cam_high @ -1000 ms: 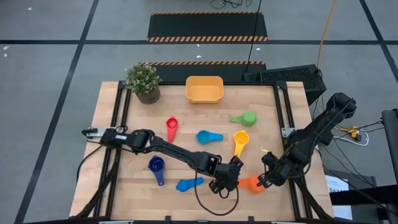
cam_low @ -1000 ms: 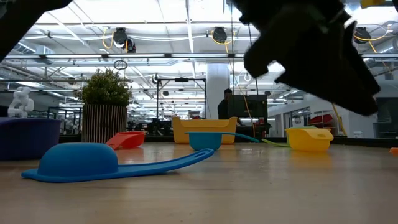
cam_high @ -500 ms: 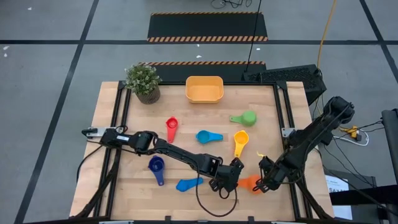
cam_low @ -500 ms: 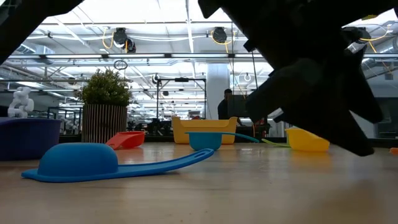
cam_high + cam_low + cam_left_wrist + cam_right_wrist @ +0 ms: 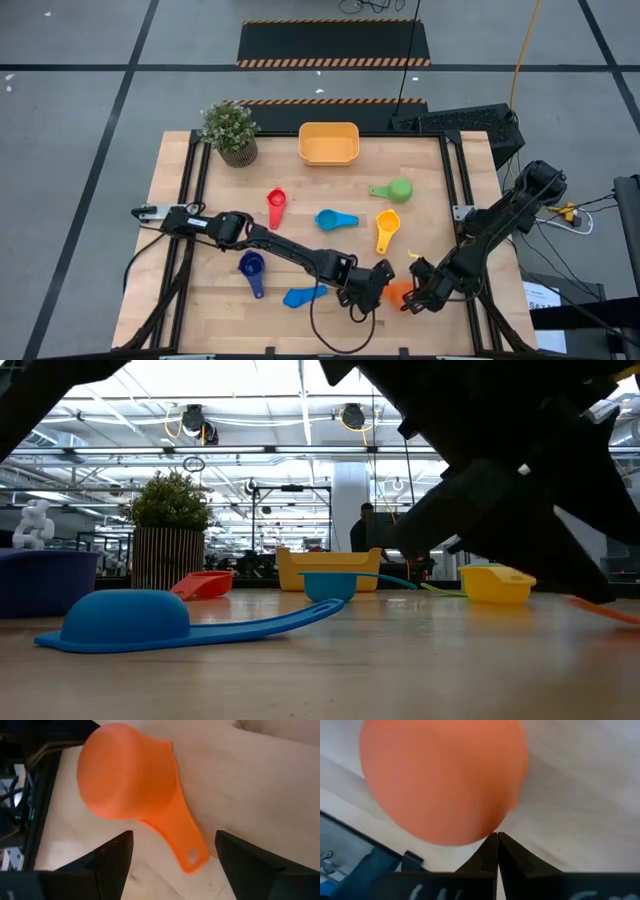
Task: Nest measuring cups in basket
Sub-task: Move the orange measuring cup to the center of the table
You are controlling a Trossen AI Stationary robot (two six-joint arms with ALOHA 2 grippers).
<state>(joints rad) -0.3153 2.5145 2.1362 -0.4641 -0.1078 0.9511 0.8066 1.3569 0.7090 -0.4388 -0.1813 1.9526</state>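
Seven cups lie loose on the counter, none yet in the basket (image 5: 328, 143). Orange cup (image 5: 398, 292) sits dome-up, far from the basket at the counter's near edge. Left gripper (image 5: 170, 857) straddles its handle, fingers wide, not gripping. Right gripper (image 5: 497, 840), fingers pinched shut, holding nothing, noses against the cup's far side. Risk: the flat handle slips as the fingers close, or the right gripper's nudge shoves the cup off the edge.
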